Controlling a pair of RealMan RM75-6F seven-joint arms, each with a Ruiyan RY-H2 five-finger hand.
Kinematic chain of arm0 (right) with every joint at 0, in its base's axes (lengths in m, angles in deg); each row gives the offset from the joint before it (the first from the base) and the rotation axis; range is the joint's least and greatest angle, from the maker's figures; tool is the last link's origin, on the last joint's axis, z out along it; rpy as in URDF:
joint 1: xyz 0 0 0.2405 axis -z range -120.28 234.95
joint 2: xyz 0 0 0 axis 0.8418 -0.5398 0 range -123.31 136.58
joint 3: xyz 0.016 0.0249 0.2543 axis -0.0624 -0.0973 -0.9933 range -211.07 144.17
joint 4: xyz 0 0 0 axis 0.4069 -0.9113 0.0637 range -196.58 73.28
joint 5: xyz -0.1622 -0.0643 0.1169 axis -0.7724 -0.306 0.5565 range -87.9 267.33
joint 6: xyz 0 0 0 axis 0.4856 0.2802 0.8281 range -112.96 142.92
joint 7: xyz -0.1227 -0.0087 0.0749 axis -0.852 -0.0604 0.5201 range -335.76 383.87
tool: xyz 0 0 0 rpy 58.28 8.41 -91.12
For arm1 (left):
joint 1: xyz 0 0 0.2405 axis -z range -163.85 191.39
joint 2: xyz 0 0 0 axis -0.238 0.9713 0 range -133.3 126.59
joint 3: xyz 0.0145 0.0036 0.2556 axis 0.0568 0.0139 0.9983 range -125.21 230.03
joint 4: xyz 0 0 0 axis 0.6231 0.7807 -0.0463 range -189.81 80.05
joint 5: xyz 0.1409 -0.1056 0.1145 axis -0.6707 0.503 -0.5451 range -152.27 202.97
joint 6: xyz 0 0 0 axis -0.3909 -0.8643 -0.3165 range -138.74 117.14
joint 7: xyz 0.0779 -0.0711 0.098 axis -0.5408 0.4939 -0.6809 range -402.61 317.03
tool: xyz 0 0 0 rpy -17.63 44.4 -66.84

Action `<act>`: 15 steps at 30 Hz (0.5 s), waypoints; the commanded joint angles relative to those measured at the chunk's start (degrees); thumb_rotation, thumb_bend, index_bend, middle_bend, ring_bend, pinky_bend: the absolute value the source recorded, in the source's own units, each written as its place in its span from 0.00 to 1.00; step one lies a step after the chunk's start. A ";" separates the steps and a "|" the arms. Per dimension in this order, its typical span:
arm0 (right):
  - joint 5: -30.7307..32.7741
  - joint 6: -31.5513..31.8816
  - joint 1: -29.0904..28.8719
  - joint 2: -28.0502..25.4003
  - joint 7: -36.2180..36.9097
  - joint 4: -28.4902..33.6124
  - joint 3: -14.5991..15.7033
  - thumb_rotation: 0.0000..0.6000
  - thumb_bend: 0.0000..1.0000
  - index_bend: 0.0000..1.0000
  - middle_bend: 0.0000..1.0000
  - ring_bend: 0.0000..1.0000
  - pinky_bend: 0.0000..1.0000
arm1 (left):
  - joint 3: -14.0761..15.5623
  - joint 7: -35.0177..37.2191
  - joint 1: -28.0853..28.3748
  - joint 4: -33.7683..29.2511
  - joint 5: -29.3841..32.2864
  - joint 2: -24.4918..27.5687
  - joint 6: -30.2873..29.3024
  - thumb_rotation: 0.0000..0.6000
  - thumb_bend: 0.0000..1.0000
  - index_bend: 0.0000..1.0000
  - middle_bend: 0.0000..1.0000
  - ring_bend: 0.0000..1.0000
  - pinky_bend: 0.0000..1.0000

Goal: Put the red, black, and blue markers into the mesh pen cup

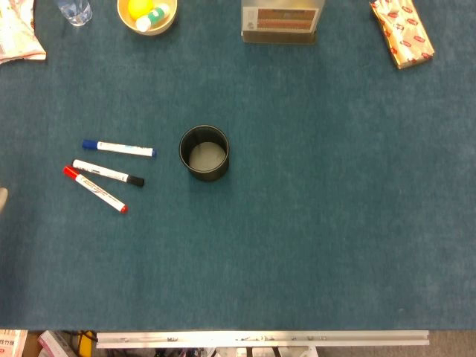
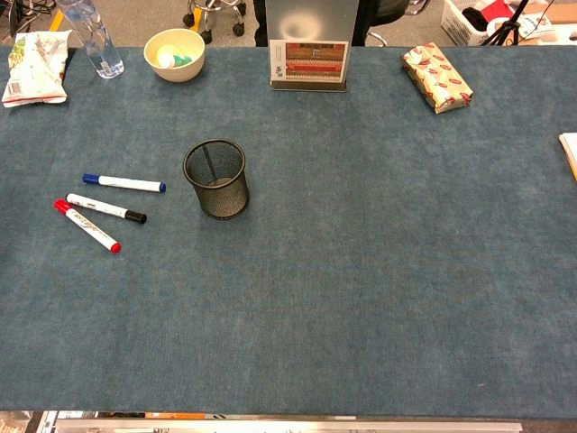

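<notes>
- Blue-covered counter (image 2: 361, 271).
- Mesh pen cup (image 2: 217, 179) upright, near three markers: blue (image 2: 123, 183), black (image 2: 105, 207), red (image 2: 87, 225).
- Far edge: bowl (image 2: 175, 54), bottle (image 2: 94, 38), wrapped box (image 2: 436, 77), snack bag (image 2: 34, 56), card stand (image 2: 308, 61).

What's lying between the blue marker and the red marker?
The black marker lies between the blue marker and red marker, clear in both views.

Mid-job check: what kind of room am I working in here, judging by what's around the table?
Probably an office or lab workspace. Swivel-chair casters stand beyond the table's far edge, a storage basket sits on the floor at the back, and whiteboard-style markers lie beside a mesh pen cup.
</notes>
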 commanded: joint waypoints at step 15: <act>-0.30 -0.51 -0.50 -0.13 1.14 0.46 0.22 1.00 0.00 0.14 0.17 0.13 0.30 | 1.45 -1.48 -0.11 -0.79 -0.04 -0.26 1.85 1.00 0.26 0.64 0.39 0.26 0.38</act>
